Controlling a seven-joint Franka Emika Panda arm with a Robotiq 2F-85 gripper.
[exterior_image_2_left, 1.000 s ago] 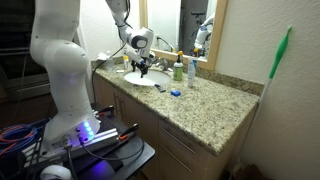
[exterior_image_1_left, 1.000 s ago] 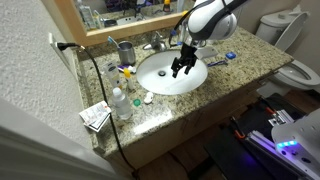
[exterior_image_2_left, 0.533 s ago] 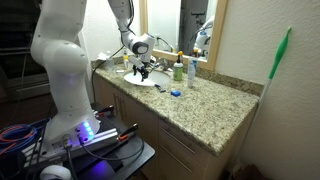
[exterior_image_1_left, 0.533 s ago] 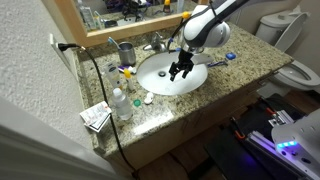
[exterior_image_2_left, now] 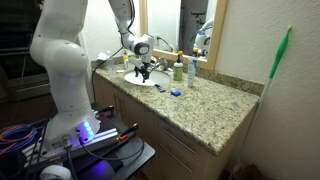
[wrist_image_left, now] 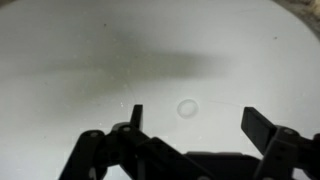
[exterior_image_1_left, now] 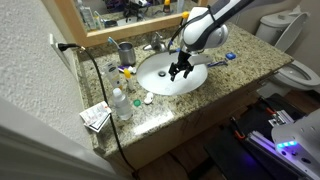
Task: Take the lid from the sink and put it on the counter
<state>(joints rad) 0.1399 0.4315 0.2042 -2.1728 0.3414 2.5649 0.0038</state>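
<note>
Your black claw (wrist_image_left: 197,120) spread wide and empty, hanging low inside the glossy white oval sink (exterior_image_1_left: 155,76), faint small round ring (wrist_image_left: 187,107) on the basin floor between its fingers, whether that is the lid you cannot tell, speckled beige-and-brown granite counter (exterior_image_1_left: 245,65) all around.

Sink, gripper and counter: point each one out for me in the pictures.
sink (exterior_image_1_left: 155,82): exterior view, on the bare white basin wall beside the gripper.
gripper (exterior_image_1_left: 179,73): exterior view, midway between the fingertips, over the basin.
counter (exterior_image_1_left: 245,72): exterior view, on bare granite away from the mirror wall.
</note>
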